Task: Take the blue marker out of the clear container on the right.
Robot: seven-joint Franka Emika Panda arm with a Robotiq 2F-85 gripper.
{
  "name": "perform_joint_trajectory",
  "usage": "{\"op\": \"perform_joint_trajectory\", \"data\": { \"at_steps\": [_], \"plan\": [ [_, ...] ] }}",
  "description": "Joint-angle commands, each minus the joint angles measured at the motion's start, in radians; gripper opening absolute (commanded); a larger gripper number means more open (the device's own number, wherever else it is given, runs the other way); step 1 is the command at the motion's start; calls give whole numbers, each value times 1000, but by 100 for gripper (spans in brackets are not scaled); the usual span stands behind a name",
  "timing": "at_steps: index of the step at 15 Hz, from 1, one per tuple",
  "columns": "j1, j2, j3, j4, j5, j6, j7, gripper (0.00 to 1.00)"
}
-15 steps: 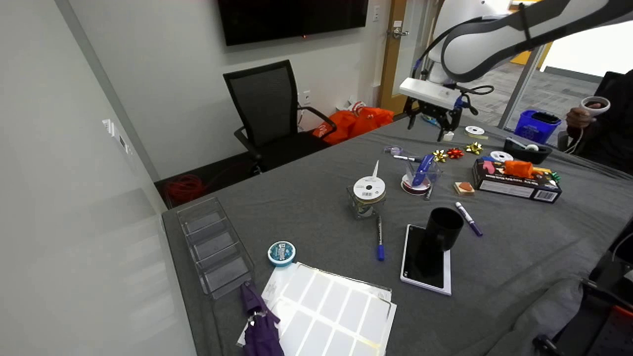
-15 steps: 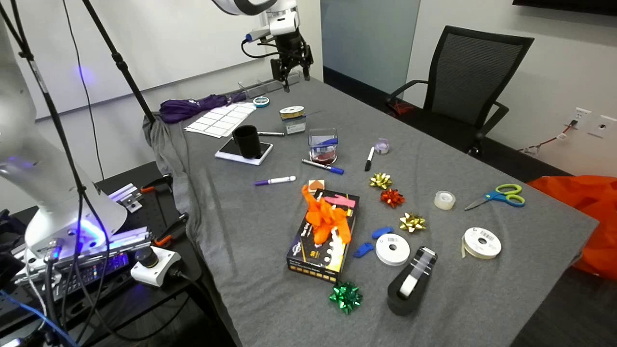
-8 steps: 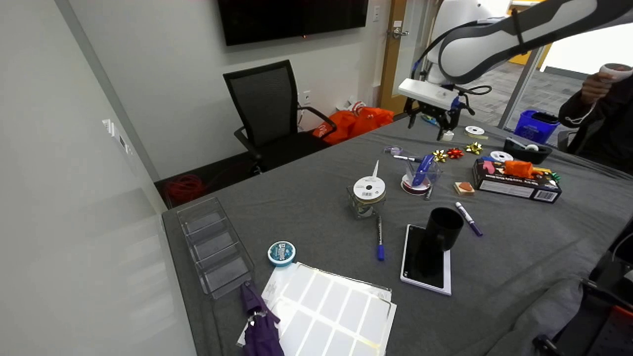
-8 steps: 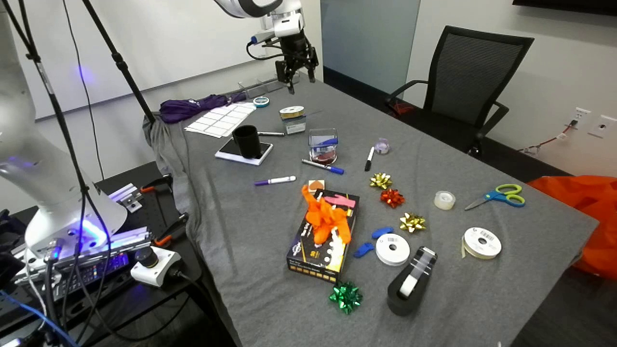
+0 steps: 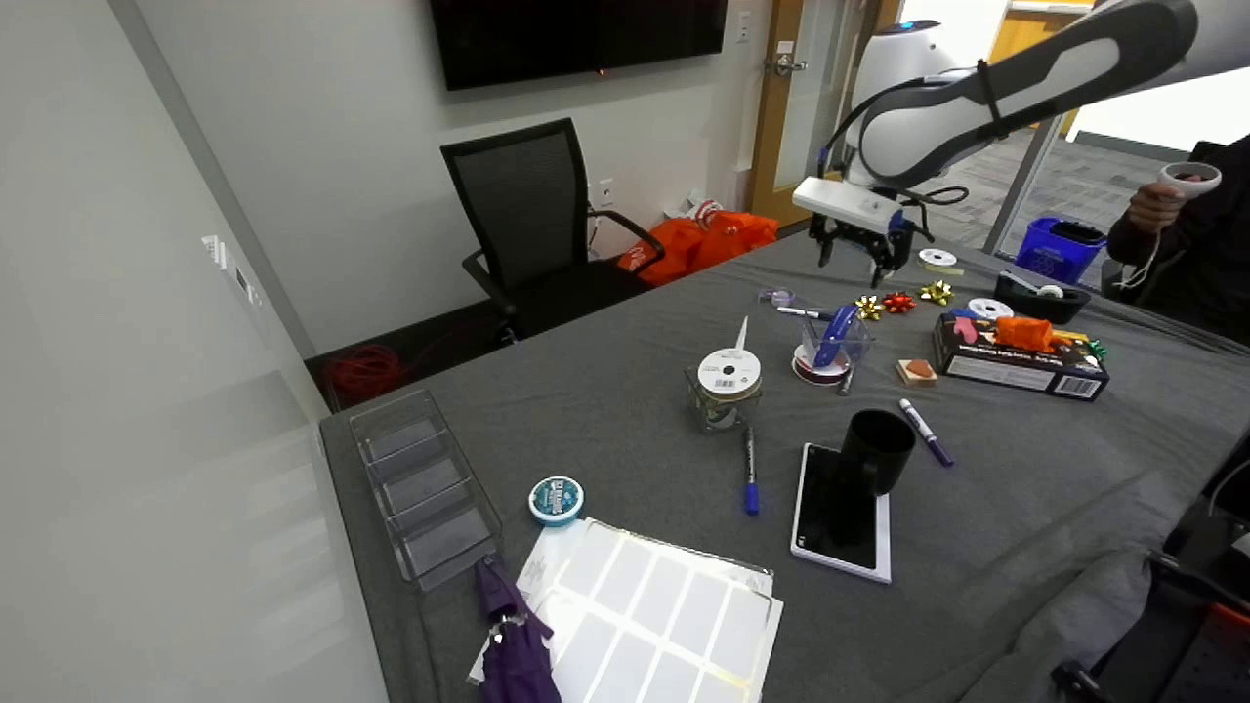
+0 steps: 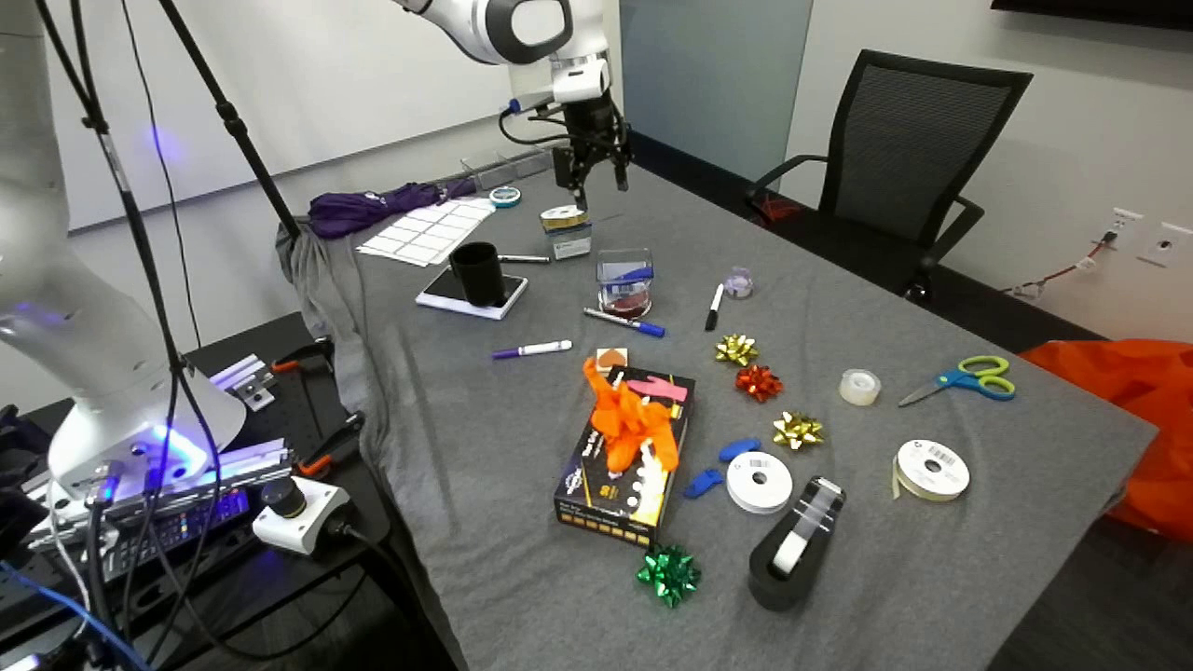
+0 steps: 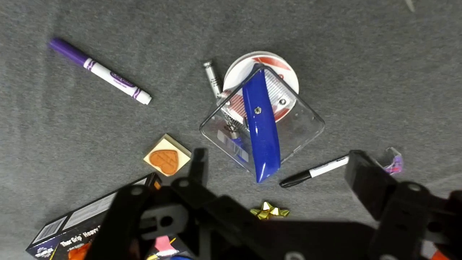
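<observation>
The clear container point(image 7: 307, 107) is see-through with a squarish rim; it also shows in both exterior views point(image 5: 863, 344) point(image 6: 604, 280). A dark-blue slim thing with a screw in its side, taken as the blue marker point(image 7: 262, 133), leans tilted in it and sticks out past the rim; it shows in both exterior views point(image 5: 835, 337) point(image 6: 636, 276). My gripper point(image 7: 278, 152) is open and empty, fingers wide apart, pointing down above the table. In the wrist view the blue marker's end lies between the fingertips. The gripper shows in both exterior views point(image 5: 850, 271) point(image 6: 601, 195).
A silver, blue-capped pen point(image 6: 624, 322) and a red-white ribbon spool point(image 7: 279, 60) lie against or beside the container. A black marker point(image 7: 328, 168), wooden stamp point(image 7: 166, 155) and glove box point(image 6: 615, 466) are near. Another clear cup bears a ribbon spool point(image 5: 730, 373). A mug point(image 5: 876, 444) stands on the tablet.
My gripper has come lower and, in an exterior view, moved to the right; it stays open. The things on the table have not moved.
</observation>
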Motion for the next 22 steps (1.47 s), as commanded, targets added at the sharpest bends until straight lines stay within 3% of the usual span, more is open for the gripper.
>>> {"op": "perform_joint_trajectory", "data": {
  "at_steps": [1, 3, 6, 8, 14, 20, 22],
  "plan": [
    [-3, 94, -25, 90, 1, 4, 6, 68],
    [-1, 131, -37, 121, -2, 9, 8, 53],
    [5, 179, -52, 155, -8, 23, 18, 67],
    [9, 207, -63, 163, -15, 51, 23, 68],
    [20, 267, -96, 154, -45, 138, 22, 51],
    [27, 268, -118, 91, -78, 235, -2, 67],
    [27, 255, -120, 55, -86, 281, -14, 63]
  ]
}}
